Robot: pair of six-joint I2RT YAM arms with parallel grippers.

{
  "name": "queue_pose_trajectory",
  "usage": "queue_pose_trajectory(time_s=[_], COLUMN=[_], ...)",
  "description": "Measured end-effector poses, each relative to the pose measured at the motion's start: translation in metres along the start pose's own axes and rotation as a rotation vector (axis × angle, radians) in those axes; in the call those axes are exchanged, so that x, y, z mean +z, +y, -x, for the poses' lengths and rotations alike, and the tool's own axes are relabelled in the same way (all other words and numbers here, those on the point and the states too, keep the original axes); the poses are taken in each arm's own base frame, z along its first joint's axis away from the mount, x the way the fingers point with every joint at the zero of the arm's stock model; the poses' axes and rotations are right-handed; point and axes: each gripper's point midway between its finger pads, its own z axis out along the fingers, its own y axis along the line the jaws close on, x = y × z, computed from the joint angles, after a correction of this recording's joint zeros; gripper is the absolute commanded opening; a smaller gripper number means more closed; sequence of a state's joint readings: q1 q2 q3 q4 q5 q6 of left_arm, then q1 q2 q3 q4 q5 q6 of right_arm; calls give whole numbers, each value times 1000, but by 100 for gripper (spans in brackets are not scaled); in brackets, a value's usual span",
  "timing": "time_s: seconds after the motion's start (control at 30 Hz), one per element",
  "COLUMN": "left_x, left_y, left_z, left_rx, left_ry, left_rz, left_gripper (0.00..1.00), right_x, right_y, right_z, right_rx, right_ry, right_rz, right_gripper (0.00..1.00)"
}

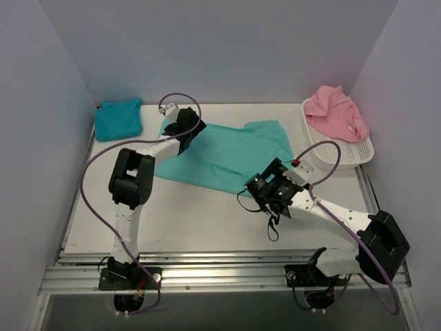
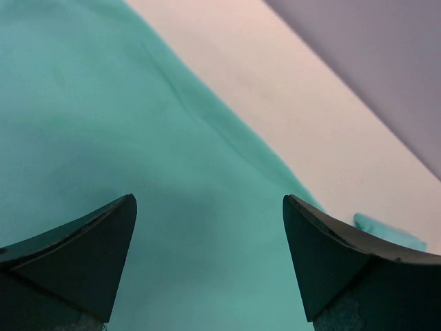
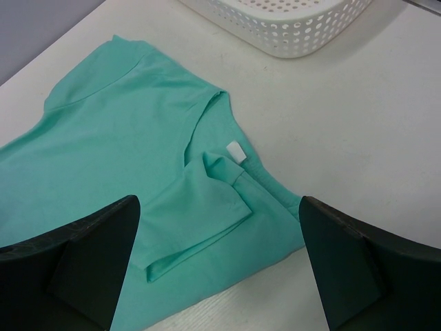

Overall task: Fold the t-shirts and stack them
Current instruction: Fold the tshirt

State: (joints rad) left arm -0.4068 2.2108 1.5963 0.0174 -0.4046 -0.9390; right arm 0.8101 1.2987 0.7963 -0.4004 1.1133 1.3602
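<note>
Hovering at opposite ends of the sea-green shirt [image 1: 227, 155], spread mid-table with its long axis left to right: your left gripper [image 2: 209, 201] over the far-left edge, right gripper [image 3: 220, 200] over the near-right corner. Both jaws stand apart, gripping nothing

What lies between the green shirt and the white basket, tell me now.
Bare tabletop only: in the right wrist view, nothing rests on the strip between the sea-green shirt and the white mesh basket.

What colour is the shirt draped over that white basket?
The t-shirt is pink; the top external view shows it best.
</note>
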Motion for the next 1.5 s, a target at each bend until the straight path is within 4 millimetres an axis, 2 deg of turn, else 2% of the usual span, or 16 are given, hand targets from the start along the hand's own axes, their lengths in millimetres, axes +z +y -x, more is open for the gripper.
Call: queue_pose_trajectory(time_s=[0.1,0.2,0.27,0.4,0.43,0.53,0.6,0.73,0.87,1.0,1.1,1.2,1.5], left_x=[-7,-34,-64,-143,-161,-196,-200,-186,-187,-202,-213,-216,-214], left_y=[-18,-31,-39,-43,-41,-25,-7,32,58,54,48,46,49], left_z=[28,57,79,121,129,137,127,91,71,81,91,94,85], left_rx=[8,32,41,15,1,-26,-16,36,65,49,33,26,36], left_ry=[-41,-85,-121,-206,-230,-266,-253,-176,-127,-148,-170,-178,-150], left_rz=[-48,-89,-124,-202,-223,-248,-227,-140,-93,-120,-151,-163,-167], left_gripper=[95,94,94,94,94,94,94,94,94,94,94,94,94], right_x=[0,-1,-4,-14,-16,-21,-23,-23,-10,11,29,36,40], right_y=[-1,1,4,13,14,16,21,26,22,13,0,-12,-5], right_z=[0,1,0,-12,-16,-22,-22,-29,-39,-65,-85,-97,-97], right_rx=[-1,-13,-26,-7,7,38,52,63,98,84,82,79,119], right_ry=[-6,-8,-4,80,111,175,199,252,300,374,433,467,475], right_rz=[-2,11,45,179,226,311,342,366,350,294,236,200,226], right_gripper=[95,96,95,86,82,86,88,89,89,90,89,89,86])
